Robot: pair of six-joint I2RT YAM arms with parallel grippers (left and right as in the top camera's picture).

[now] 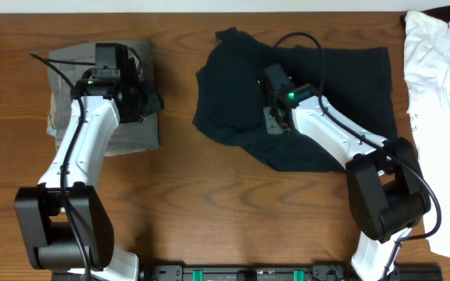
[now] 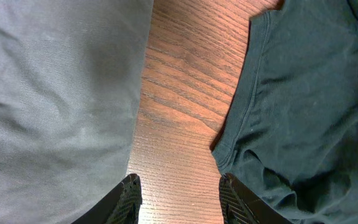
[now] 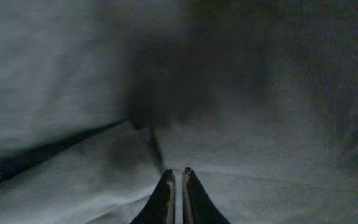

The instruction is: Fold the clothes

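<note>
Two grippers, fold barely begun: the right gripper (image 3: 176, 173), jaws shut, is low over the black T-shirt (image 1: 350, 78) lying rumpled mid-way across the table (image 1: 209, 195); the left gripper (image 2: 179, 190) hangs half-open, empty, between trousers (image 1: 131, 134) and shirt edge; next it likely must pinch that edge.

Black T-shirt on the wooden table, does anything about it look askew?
Yes. The plain black short-sleeved T-shirt lies crooked and rumpled, its left side bunched into uneven folds rather than spread flat on the wooden table.
</note>
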